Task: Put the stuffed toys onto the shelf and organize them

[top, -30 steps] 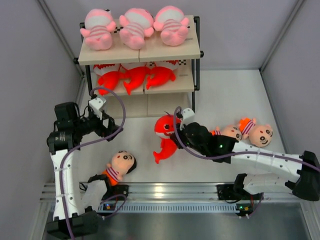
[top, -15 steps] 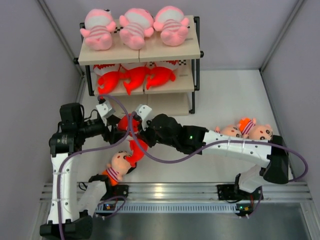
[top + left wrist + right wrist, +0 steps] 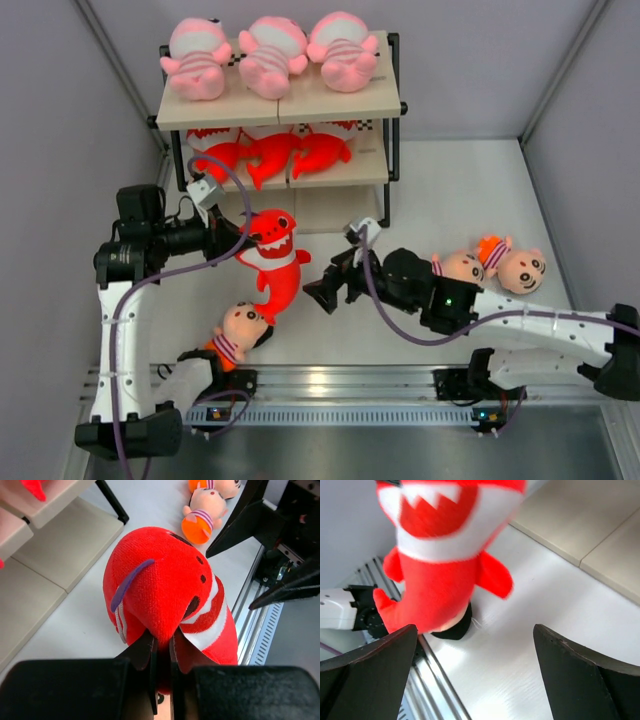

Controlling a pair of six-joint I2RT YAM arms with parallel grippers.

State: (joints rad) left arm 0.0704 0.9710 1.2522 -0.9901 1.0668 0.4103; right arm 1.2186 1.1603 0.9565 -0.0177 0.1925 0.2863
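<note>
Nearest you, low and left of centre in the overhead view, one boy doll (image 3: pixel 240 328) lies by the base rail. Just above it is the shark (image 3: pixel 272 265), and that is what has changed. A second ago your right gripper (image 3: pixel 330 285) carried it at mid-frame. Now your left gripper (image 3: pixel 238 243) has it, jaws pinched narrow on the plush back, as the left wrist view shows. The right has let go and drawn back to the right, jaws spread wide on nothing.

The handover looks done, but the right gripper is about to take the shark again, to carry it to the shelf (image 3: pixel 385 100). Two more boy dolls (image 3: pixel 500 265) wait at the right. Farthest off, the middle board holds three sharks (image 3: pixel 270 155) and the top board three pink babies (image 3: pixel 272 55). A fourth shark looks a tight fit there.
</note>
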